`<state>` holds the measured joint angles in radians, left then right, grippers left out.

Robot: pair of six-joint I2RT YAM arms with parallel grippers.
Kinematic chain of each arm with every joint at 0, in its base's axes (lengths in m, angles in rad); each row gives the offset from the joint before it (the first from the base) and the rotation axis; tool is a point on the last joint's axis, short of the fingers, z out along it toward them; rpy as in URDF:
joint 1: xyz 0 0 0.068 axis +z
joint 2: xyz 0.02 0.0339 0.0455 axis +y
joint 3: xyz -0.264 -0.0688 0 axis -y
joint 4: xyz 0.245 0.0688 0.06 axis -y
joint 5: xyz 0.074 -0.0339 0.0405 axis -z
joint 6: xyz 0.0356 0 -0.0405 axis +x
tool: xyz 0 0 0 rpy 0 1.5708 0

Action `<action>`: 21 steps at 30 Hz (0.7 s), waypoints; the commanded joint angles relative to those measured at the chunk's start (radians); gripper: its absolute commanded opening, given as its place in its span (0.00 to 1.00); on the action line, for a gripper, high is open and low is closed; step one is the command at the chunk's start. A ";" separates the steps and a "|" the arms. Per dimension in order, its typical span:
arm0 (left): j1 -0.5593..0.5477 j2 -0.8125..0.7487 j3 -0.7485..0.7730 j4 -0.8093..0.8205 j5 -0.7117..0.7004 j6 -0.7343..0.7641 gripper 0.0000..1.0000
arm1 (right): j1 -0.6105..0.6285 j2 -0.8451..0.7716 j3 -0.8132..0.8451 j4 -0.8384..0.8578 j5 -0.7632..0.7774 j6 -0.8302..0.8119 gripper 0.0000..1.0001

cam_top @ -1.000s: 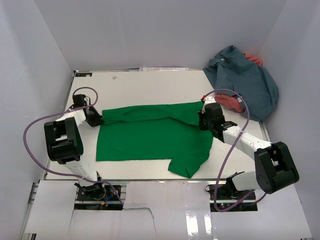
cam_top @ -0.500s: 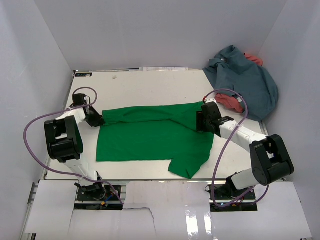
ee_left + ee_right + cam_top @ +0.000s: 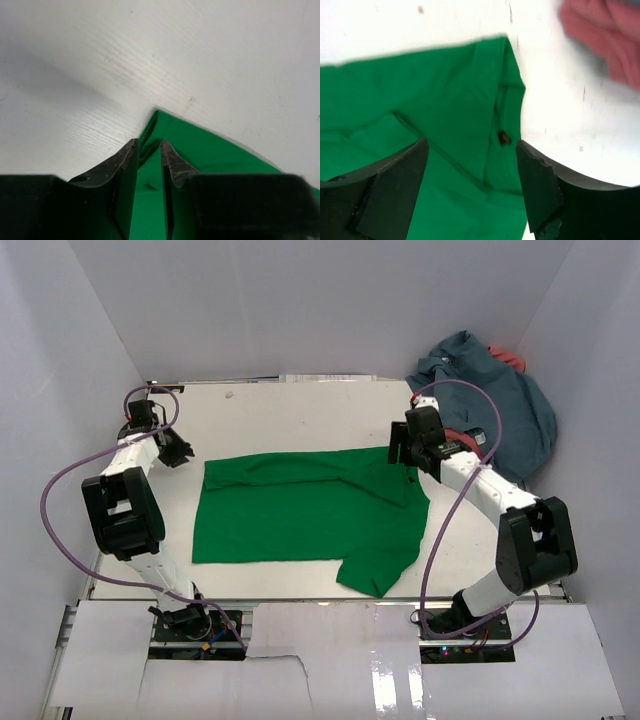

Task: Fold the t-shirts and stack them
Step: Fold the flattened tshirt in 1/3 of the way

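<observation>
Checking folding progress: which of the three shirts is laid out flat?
The green shirt, spread out in the middle. The blue-grey shirt and red shirt lie crumpled together in the far right corner.

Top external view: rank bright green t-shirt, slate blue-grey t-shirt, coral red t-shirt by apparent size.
1. bright green t-shirt, spread flat
2. slate blue-grey t-shirt, bunched
3. coral red t-shirt, mostly covered by the blue-grey one, so true size unsure
</observation>
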<state>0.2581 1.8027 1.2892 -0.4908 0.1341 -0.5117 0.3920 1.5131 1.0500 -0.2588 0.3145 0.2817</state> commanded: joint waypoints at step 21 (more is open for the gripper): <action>0.004 0.130 0.154 0.031 0.233 0.042 0.35 | -0.196 0.479 0.386 -0.025 -0.304 0.065 0.54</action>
<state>0.2600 1.9583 1.4204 -0.4679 0.3420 -0.4854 0.2020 1.9858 1.3911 -0.2901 0.0296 0.3321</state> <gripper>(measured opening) 0.353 0.538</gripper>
